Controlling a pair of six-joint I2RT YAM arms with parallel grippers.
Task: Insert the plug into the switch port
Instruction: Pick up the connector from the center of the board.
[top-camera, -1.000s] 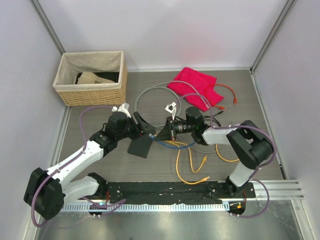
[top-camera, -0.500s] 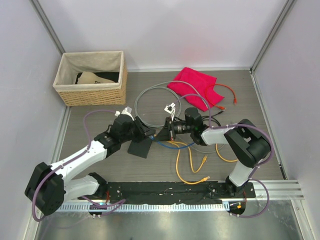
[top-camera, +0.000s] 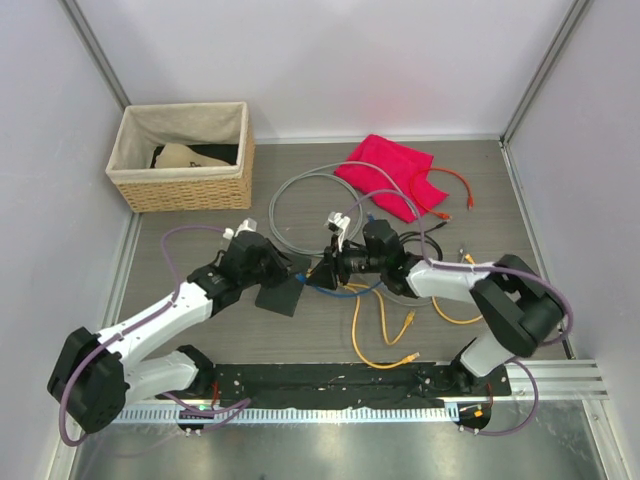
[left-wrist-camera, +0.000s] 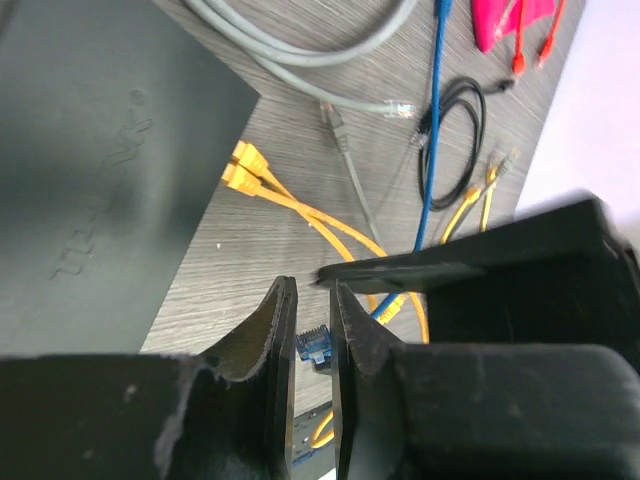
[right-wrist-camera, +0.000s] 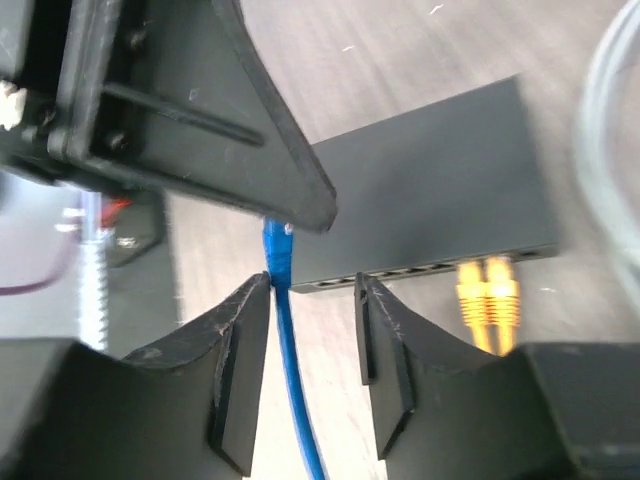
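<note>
1. Insertion looks unfinished. The blue plug (right-wrist-camera: 278, 240) is held in the air, away from the socket row of the switch (right-wrist-camera: 430, 180), and a dark finger hides its tip.
2. Two yellow plugs (right-wrist-camera: 487, 290) occupy sockets toward the row's right end.
3. Left gripper (left-wrist-camera: 311, 290): the jaws are narrowed to a slit that the blue plug fills, which I judge to be a pinch on it.
4. Right gripper (right-wrist-camera: 312, 283): the jaws stand partly apart, with the blue cable (right-wrist-camera: 295, 400) running between them unclamped.
5. Remaining, I judge: align the plug with a free socket and press it home.
6. Switch: a thin, flat, dark grey box with faint raised lettering. It lies just left of centre in the overhead view, socket edge toward the right gripper.
</note>
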